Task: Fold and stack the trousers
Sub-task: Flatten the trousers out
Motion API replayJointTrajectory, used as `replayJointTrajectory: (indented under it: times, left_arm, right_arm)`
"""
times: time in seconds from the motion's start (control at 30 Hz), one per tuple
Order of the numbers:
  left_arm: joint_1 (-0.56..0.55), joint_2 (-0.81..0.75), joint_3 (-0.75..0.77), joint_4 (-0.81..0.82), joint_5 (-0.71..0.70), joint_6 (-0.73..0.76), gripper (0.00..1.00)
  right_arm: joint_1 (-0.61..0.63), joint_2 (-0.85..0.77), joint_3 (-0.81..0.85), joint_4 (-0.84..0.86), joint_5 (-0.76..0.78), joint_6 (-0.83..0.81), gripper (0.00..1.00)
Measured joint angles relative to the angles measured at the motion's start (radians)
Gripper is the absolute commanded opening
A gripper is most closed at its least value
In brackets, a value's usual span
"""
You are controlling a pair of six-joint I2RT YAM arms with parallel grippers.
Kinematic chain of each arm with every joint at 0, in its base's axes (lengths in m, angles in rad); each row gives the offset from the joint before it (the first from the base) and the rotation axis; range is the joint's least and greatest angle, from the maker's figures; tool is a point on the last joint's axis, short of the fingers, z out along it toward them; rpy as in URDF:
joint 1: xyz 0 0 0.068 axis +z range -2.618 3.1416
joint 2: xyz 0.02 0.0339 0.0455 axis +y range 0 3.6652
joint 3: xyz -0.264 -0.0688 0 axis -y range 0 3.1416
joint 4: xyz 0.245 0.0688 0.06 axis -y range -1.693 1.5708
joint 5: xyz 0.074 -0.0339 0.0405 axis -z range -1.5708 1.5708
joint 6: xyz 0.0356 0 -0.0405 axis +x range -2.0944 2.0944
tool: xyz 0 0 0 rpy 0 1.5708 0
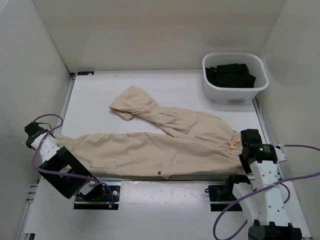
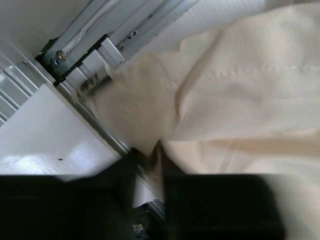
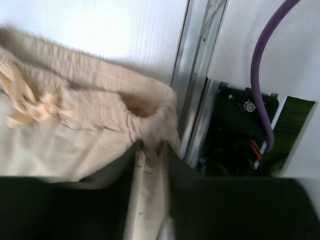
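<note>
- White table (image 1: 190, 90), evenly lit, soft shadows.
- Plain off-white left wall (image 1: 25, 75), far wall (image 1: 165, 30) and right wall (image 1: 295, 60), close around it.
- Metal rail (image 1: 68, 100) along the left edge, another along the near edge.

A white tub (image 1: 232, 94) at the table's (image 1: 100, 95) far right corner holds black garments (image 1: 230, 75).

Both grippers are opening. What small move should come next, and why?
Probably letting go of both ends. The left gripper is opening at the near leg's end, the right gripper is opening at the waistband, and the trousers lie flat between them, the other leg splayed toward the back. Letting go would let the cloth settle before folding.
</note>
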Motion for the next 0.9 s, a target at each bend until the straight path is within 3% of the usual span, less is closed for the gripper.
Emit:
replayJointTrajectory:
  times: [0.03, 0.07, 0.1, 0.23, 0.33, 0.5, 0.63, 0.8, 0.9]
  left_arm:
    - [0.0, -0.001, -0.003, 0.006, -0.003, 0.007, 0.69]
    - [0.0, -0.003, -0.008, 0.014, -0.008, 0.006, 0.84]
    - [0.0, -0.005, -0.014, 0.019, -0.014, 0.002, 0.95]
    - [0.0, -0.02, -0.006, 0.01, -0.009, 0.001, 0.96]
    - [-0.029, -0.044, 0.102, -0.069, 0.055, 0.0, 0.96]
    - [-0.338, -0.007, 0.42, -0.12, 0.175, 0.0, 0.95]
    - [-0.568, 0.217, 0.539, -0.126, 0.222, 0.001, 0.95]
    - [-0.701, 0.612, 0.656, -0.143, 0.245, 0.0, 0.98]
    - [-0.75, 0.765, 0.747, -0.168, 0.253, 0.0, 0.99]
  right_arm:
    - [0.0, 0.006, 0.01, 0.0, 0.021, 0.01, 0.69]
    - [0.0, 0.01, 0.015, -0.001, 0.039, 0.005, 0.83]
    - [0.0, 0.011, 0.018, -0.003, 0.05, 0.002, 0.85]
    - [0.0, 0.021, 0.073, -0.017, 0.077, -0.061, 0.87]
    - [-0.001, 0.069, 0.182, 0.022, 0.089, -0.171, 0.87]
    - [-0.005, 0.262, 0.378, 0.139, 0.037, -0.293, 0.9]
    - [-0.026, 0.461, 0.447, 0.283, -0.064, -0.287, 0.9]
    - [-0.122, 0.639, 0.375, 0.463, -0.186, -0.241, 0.9]
    - [-0.194, 0.751, 0.322, 0.557, -0.263, -0.229, 0.9]
